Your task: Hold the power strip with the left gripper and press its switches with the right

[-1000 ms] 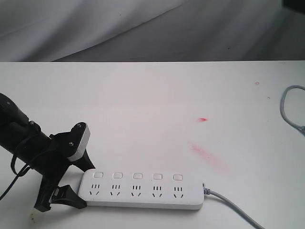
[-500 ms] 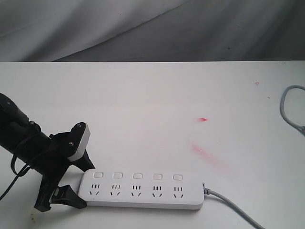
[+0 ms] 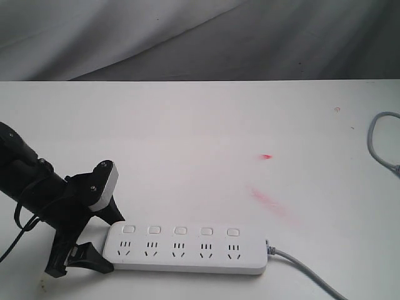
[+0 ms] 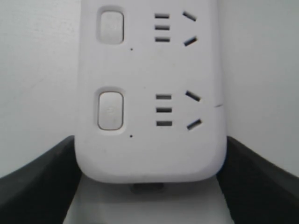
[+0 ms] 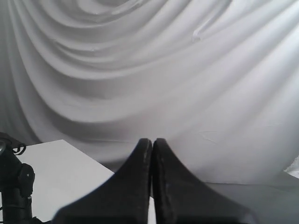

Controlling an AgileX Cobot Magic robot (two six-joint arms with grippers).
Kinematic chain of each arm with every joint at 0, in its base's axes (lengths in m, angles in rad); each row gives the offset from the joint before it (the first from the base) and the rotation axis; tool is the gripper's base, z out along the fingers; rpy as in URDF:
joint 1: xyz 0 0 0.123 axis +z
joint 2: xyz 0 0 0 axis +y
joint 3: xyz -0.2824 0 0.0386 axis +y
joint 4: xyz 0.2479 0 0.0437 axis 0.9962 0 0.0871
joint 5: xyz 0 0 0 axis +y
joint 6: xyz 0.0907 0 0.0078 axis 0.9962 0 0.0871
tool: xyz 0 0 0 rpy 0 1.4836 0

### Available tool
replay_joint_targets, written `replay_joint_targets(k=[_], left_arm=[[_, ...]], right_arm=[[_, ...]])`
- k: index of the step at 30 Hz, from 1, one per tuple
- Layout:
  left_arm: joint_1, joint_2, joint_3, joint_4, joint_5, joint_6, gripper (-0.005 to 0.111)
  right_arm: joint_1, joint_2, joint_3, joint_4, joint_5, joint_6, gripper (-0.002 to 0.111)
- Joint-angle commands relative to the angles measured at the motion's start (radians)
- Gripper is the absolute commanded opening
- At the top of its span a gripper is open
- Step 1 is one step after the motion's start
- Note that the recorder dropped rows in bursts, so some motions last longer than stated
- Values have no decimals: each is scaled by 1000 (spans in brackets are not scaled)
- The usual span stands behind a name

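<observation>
Plastic, smooth and white, forms the power strip [image 3: 187,249], a long flat bar with rounded corners lying near the 6 o'clock edge of the white surface [image 3: 187,137], its length running from 9 o'clock to 3 o'clock. It carries 5 sockets [image 3: 178,251] in a row, and at 12 o'clock of each sits 1 of the 5 switches [image 3: 180,230], small rounded-square buttons in the same white. A grey cord [image 3: 300,265] leaves the 3 o'clock end and trails toward 4 o'clock. Up close, each socket shows 3 short slots and 2 slanted ones.

The left hand [image 3: 114,244] reaches in from 9 o'clock and straddles that end of the bar: its 2 black fingers [image 4: 37,182] are spread wide, 1 against each long edge, clamping the strip's end between them. The right hand [image 5: 152,144], seen only by its own camera, has its 2 fingers pressed flat together with nothing between them, in front of draped grey cloth [image 5: 163,70].

A separate grey cable loop [image 3: 381,144] lies at the 3 o'clock edge of the surface, well apart from the strip, and 2 red smears [image 3: 269,200] mark the surface at about 1 o'clock from the strip's middle.
</observation>
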Motion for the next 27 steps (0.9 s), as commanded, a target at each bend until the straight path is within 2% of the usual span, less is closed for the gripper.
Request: replay_joint_targets(k=[1,6,10,11,19,27], left_arm=[[-4,5,8,40,-45,-8,63],[-4,5,8,40,-45,-11,63],[-4,5,8,40,-45,-11,63],[-4,5,8,40,-45,-11,63],[-4,5,8,40,-45,-9,63],[-4,5,8,40,-45,-11,63]], right_arm=[[-1,-4,-6,-25,-1,4,0],[-23,-6,-4,-23,-5,169,0],[-195,-6,49,-67,-18,412,0],[-258,-6,74,-67,-18,424,0],[-480,-8,231,-106,-27,424,0],[-631,-124,483,-191,-52,424,0]])
